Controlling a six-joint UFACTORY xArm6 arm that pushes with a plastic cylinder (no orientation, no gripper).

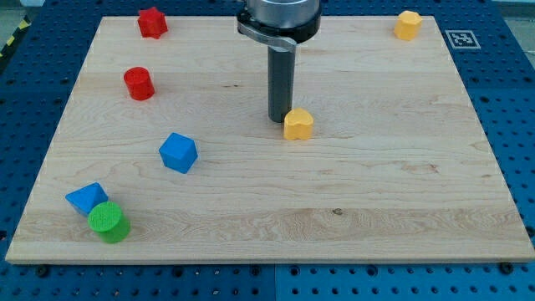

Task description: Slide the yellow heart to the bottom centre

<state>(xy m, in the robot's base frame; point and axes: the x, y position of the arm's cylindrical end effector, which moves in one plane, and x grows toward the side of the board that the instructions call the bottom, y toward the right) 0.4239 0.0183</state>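
The yellow heart (298, 124) lies near the middle of the wooden board (376, 209), a little right of centre. My tip (279, 119) stands on the board just to the view's left of the heart and slightly above it, touching or nearly touching its upper left side. The dark rod rises from there to the arm's grey flange at the view's top. The rod's lower right edge is partly hidden by the heart.
A yellow hexagonal block (407, 25) sits at the top right corner. A red star (152, 22) and a red cylinder (139, 84) are at the upper left. A blue cube (178, 152) is left of centre. A blue triangular block (86, 198) and a green cylinder (109, 222) touch at the bottom left.
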